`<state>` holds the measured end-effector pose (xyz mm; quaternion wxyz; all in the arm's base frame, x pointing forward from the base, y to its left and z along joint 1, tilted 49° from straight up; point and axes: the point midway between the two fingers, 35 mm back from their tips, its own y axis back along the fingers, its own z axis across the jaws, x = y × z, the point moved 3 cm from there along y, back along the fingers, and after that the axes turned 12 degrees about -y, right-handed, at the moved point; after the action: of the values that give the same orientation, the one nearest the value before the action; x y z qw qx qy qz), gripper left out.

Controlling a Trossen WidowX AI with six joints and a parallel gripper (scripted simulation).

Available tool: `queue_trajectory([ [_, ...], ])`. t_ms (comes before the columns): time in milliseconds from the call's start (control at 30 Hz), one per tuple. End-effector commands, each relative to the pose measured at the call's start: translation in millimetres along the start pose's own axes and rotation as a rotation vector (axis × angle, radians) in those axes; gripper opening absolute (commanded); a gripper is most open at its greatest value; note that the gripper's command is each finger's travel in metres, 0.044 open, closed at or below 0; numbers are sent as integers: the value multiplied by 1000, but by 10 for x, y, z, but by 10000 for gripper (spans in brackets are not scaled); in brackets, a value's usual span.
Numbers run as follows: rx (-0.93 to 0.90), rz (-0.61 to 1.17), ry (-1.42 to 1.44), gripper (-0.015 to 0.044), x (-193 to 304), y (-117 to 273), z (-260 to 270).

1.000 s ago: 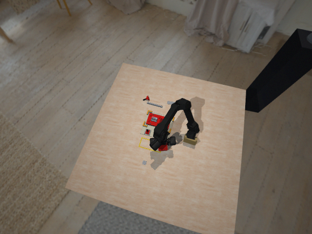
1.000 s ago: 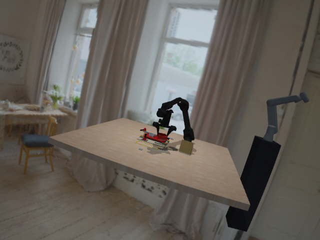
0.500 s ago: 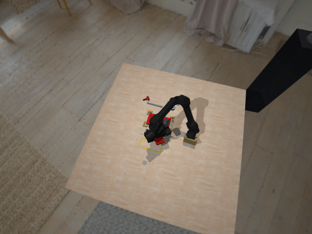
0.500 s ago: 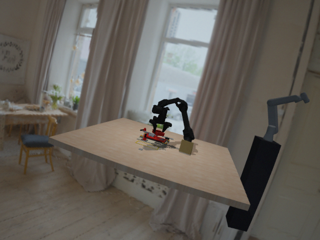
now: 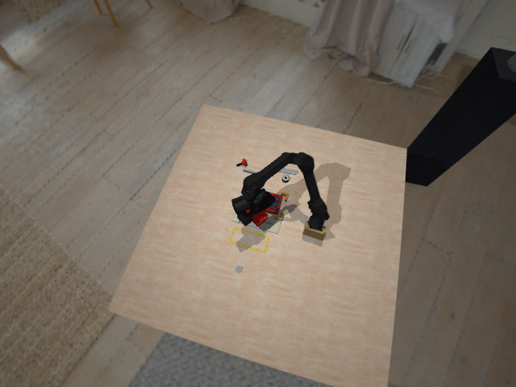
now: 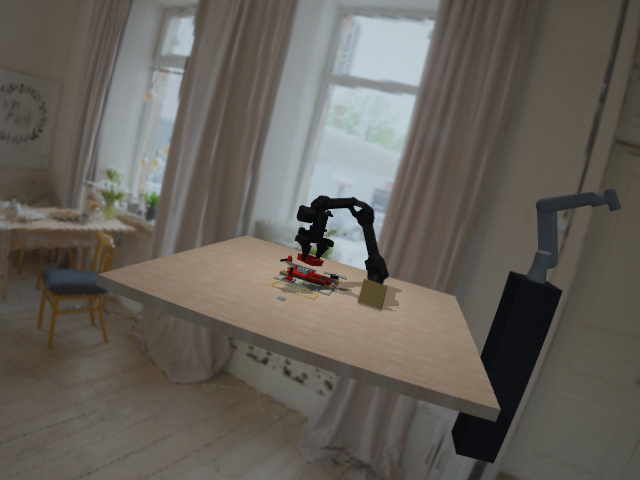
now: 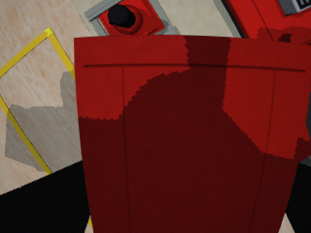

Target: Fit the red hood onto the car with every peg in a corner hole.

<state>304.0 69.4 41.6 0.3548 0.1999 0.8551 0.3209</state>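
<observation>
My gripper [image 5: 259,211] [image 6: 312,256] is shut on the hood. The red hood [image 5: 260,218] [image 6: 310,260] [image 7: 194,121] hangs below the fingers, in the air above the chassis in the exterior view. In the wrist view its flat roof fills the middle, between the two black fingers. The red chassis [image 5: 272,210] [image 6: 316,278] [image 7: 248,18] sits in the jig, whose yellow corner bracket [image 5: 285,195] shows. The grey engine block [image 6: 305,269] [image 7: 295,5] is on the deck. The hood is not over the engine in the wrist view. The pegs and corner holes cannot be made out.
A red piece with a black knob [image 7: 123,18] sits in a grey holder beside the chassis. A yellow outline [image 5: 235,228] [image 7: 49,32] marks the table. A wheel [image 5: 285,176], a grey strip [image 5: 290,171], a small red part [image 5: 243,163] and a grey square [image 5: 239,268] lie around.
</observation>
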Motion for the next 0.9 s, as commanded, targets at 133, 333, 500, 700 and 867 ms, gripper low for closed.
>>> queue_trajectory([
  [133,-1,-10,159,0,-360,20,-115],
  [333,8,-15,293,0,-634,10,-237],
  [500,20,-19,404,0,-855,-5,-354],
  [700,37,-21,533,0,-1105,-27,-514],
  [867,39,-21,547,0,-1123,-39,-530],
])
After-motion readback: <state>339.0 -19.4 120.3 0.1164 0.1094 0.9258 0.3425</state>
